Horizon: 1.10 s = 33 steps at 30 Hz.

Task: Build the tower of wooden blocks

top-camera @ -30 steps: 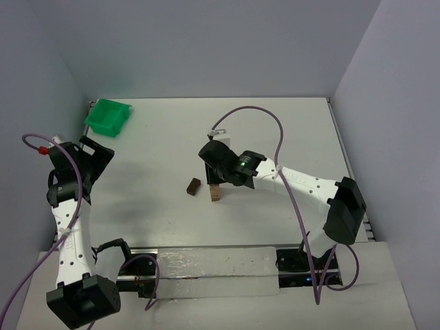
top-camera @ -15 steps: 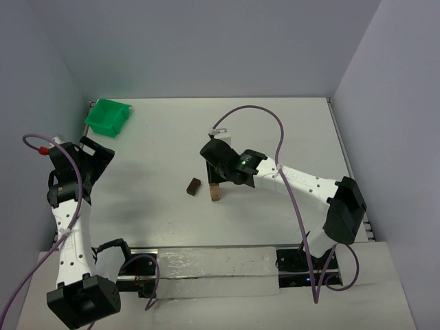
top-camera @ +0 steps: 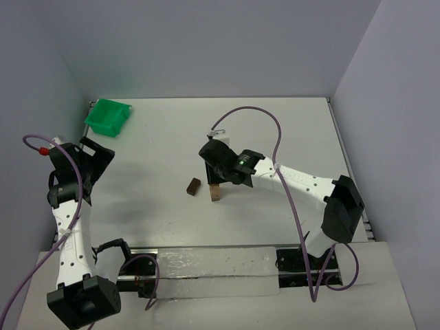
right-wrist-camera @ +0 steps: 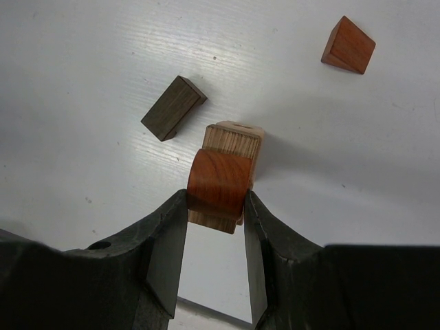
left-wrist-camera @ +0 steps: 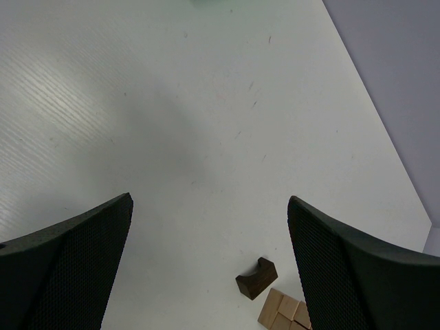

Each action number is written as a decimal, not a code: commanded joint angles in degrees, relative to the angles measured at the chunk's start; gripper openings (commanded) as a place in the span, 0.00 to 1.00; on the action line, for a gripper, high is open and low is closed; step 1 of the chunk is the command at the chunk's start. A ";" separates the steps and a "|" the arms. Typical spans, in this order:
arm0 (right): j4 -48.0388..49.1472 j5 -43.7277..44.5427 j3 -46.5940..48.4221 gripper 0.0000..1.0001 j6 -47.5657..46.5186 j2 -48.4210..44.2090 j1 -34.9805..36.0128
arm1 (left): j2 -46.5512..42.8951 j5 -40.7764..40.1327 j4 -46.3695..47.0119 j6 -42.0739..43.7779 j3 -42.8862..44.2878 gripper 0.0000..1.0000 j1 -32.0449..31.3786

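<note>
reddish-brown wood, a round-edged block (right-wrist-camera: pixel 218 180), is clamped between the two fingers of the right gripper (right-wrist-camera: pixel 215 198). the block is held directly above the tower (right-wrist-camera: pixel 232 146), of which only the tan end-grain top is seen in the right wrist view. whether block and tower touch cannot be told. in the top view the tower is seen as a short upright stack near the middle of the table (top-camera: pixel 289 130), partly covered by the right wrist. a dark brown cuboid (right-wrist-camera: pixel 173 108) lies flat just beside the tower, apart from it. a reddish-brown wedge (right-wrist-camera: pixel 348 45) lies well apart from both. the left gripper (left-wrist-camera: pixel 210 201) is held spread wide at the left side of the table, gripping nothing. a notched dark piece (left-wrist-camera: pixel 256 278) and tan pieces (left-wrist-camera: pixel 284 311) just beside it are seen at the lower edge of the left wrist view. a green bin (top-camera: pixel 106 117) stands at the far left corner.
</note>
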 commanded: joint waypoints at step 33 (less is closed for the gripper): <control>1.18 0.32 2.49 0.75 -0.60 0.65 -0.33 | -0.75 3.36 3.87 1.49 -0.34 0.99 0.34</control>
